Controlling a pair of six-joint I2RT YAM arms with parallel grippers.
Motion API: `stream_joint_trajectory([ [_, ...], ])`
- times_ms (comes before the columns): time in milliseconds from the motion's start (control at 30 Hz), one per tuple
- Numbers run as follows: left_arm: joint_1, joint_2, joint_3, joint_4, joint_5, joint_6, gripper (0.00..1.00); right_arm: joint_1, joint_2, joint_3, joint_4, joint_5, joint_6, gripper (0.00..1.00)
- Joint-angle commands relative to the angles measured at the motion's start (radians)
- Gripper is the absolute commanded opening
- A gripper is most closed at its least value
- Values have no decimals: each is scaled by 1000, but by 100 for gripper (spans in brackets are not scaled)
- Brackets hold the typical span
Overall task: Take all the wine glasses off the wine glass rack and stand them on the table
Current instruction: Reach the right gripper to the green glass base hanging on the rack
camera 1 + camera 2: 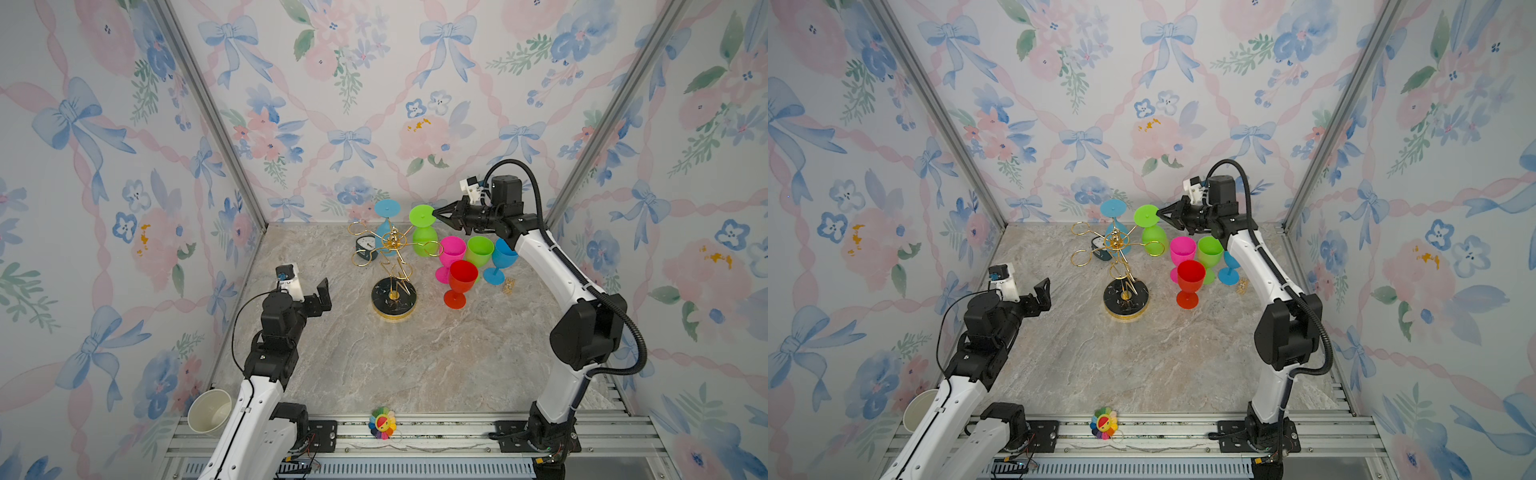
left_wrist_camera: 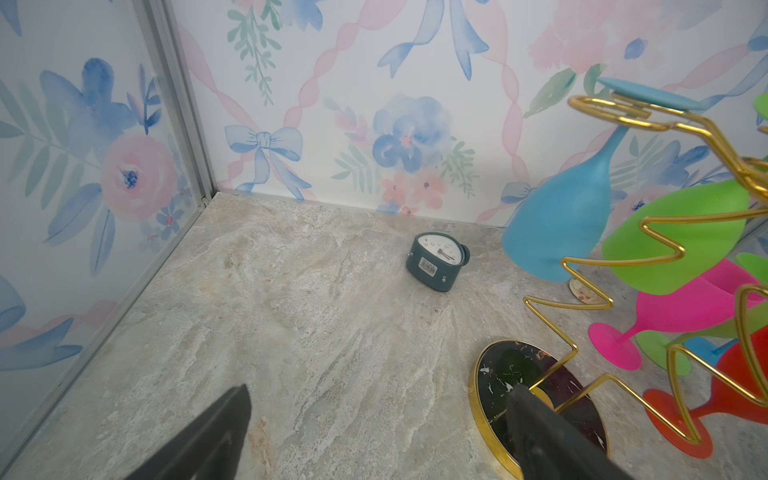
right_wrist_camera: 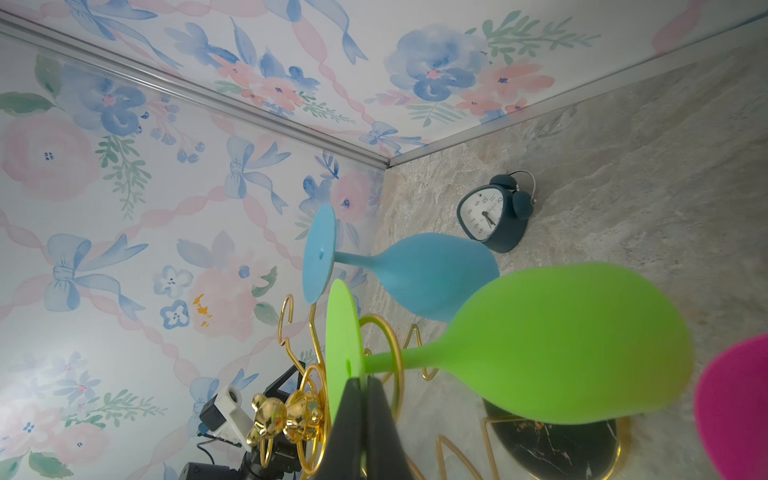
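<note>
The gold wire wine glass rack stands mid-table on its round black base. A green wine glass hangs upside down from one looped arm, and a blue wine glass hangs from another behind it. My right gripper is shut on the rim of the green glass's round foot. Low on the left, my left gripper stands open and empty, short of the rack's base.
Pink, green, blue and red glasses stand upright right of the rack, under my right arm. A dark alarm clock sits behind the rack. A paper cup and a flower toy lie at the front.
</note>
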Motion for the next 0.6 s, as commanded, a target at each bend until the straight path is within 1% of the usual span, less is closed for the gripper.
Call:
stream_joint_trajectory([
  [0, 9, -13, -15, 14, 9, -15, 98, -2, -20, -26, 43, -39, 32, 2],
  [100, 9, -14, -16, 14, 9, -15, 98, 0, -29, -38, 56, -42, 44, 1],
  [300, 9, -11, -15, 14, 11, -16, 98, 2, -48, -80, 138, -55, 103, 0],
  [567, 9, -15, -17, 14, 11, -18, 98, 8, -51, -79, 149, -59, 114, 0],
])
